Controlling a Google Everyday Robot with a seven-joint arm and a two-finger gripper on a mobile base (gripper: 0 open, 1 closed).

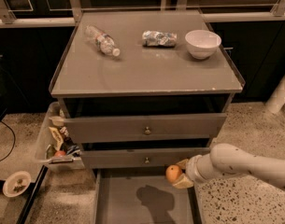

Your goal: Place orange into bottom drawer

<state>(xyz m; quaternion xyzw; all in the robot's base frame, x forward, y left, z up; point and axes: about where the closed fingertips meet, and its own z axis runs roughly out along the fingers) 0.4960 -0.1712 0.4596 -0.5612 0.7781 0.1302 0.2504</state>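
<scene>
The orange (173,173) is small, round and bright orange. My gripper (178,174) is shut on it, coming in from the right on a white arm (240,164). It holds the orange in front of the middle drawer front, just above the right side of the open bottom drawer (128,199). That drawer is a wide shallow grey tray pulled out at the cabinet's foot. Its floor bears only the arm's shadow.
Two closed drawers with round knobs (147,130) sit above. The cabinet top holds a plastic bottle (101,40), a crumpled packet (159,38) and a white bowl (203,43). A bin of snacks (58,143) hangs at the left. A small dish (16,183) lies on the floor.
</scene>
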